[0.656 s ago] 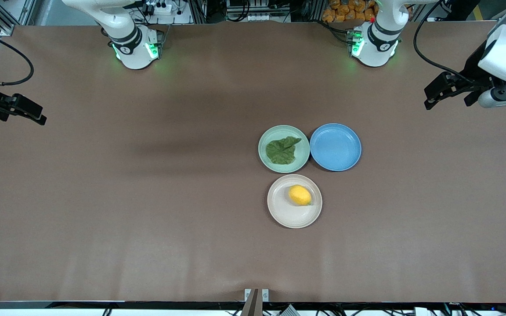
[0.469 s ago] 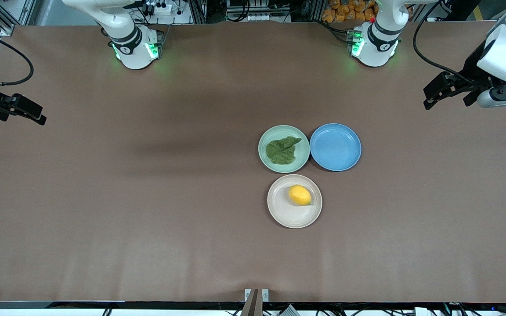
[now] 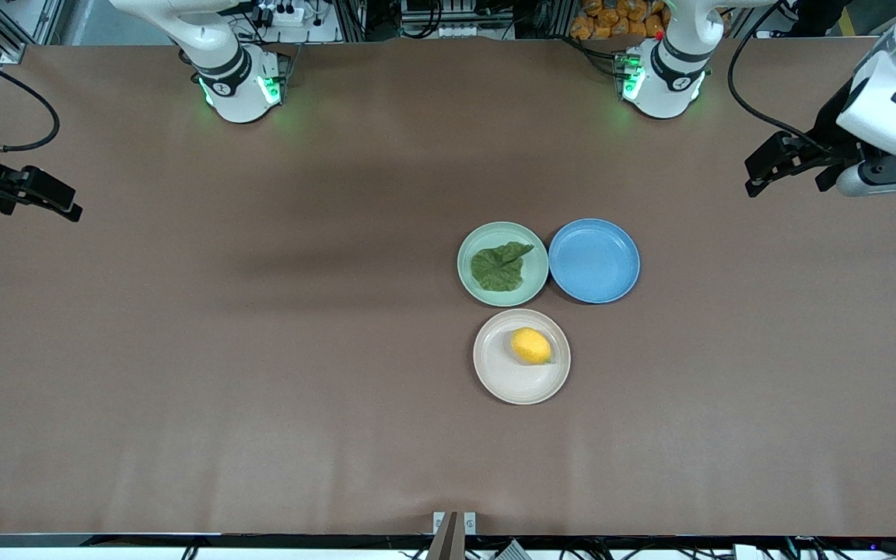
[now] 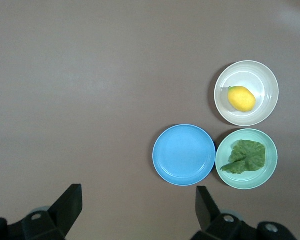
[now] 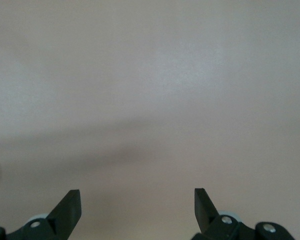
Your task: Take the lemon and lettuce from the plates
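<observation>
The front view takes in the whole brown table (image 3: 261, 350) with both arms. The right gripper (image 3: 67, 204) hangs over the table's edge at the right arm's end, its fingers spread wide and holding nothing; the right wrist view shows only bare tabletop between its two fingertips (image 5: 70, 202).

Three plates sit together near the table's middle, toward the left arm's end. The mint green plate (image 3: 467, 272) carries one lettuce (image 3: 501, 267) leaf. Touching or just beside it, toward the left arm's end, is one blue plate (image 3: 594, 260), which carries nothing. Nearer the front camera is the cream plate (image 3: 514, 385) with one lemon (image 3: 531, 346) on it.

The left wrist view shows all three plates at once, which the right wrist view does not.

The left gripper (image 3: 759, 167) hangs over the table near the edge at the left arm's end, fingers released and apart. Wide bare tabletop lies around the plates on every side, well apart from both grippers.
</observation>
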Robot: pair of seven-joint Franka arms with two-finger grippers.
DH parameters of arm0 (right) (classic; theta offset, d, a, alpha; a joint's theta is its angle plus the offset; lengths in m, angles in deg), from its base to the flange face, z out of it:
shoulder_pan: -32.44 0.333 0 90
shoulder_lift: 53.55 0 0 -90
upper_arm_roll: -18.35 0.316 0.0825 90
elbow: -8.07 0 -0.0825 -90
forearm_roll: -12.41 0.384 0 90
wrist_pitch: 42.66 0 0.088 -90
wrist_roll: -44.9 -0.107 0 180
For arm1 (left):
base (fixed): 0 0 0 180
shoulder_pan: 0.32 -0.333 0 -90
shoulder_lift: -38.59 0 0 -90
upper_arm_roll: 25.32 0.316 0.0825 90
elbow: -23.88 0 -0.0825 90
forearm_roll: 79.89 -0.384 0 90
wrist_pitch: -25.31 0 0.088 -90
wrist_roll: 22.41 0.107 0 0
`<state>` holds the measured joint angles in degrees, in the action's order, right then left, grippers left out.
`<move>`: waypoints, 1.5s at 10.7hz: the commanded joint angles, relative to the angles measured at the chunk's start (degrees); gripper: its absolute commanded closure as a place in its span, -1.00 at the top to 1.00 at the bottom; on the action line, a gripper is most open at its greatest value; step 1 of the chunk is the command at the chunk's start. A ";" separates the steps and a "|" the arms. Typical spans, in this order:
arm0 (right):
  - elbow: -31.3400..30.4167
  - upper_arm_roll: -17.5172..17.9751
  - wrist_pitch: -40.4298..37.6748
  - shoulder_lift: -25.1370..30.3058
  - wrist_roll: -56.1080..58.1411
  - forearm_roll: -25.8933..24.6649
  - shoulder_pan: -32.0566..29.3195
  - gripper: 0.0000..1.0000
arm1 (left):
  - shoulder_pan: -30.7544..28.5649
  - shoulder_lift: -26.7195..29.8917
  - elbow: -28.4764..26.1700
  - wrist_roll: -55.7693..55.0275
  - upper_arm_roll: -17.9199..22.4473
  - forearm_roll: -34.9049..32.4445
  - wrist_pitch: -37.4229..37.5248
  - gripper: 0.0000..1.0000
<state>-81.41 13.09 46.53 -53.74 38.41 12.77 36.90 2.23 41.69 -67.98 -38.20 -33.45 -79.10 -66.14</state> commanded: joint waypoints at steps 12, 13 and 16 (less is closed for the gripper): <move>0.01 -0.10 -0.07 0.28 0.78 0.87 -0.23 1.00 | 4.99 -17.39 8.52 -3.17 -0.04 1.06 -3.38 1.00; 0.01 -0.10 -0.07 0.28 0.78 0.87 -0.32 1.00 | 5.44 -19.51 8.80 -4.85 -0.04 1.06 -5.91 1.00; 0.01 -0.10 -0.16 0.28 0.78 0.87 -0.24 1.00 | 8.08 -25.48 8.89 -11.61 0.05 0.88 -14.00 1.00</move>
<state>-81.46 13.08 46.58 -53.81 38.45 12.78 36.89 9.17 19.44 -61.50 -46.63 -33.68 -79.06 -78.28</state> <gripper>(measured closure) 0.000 0.000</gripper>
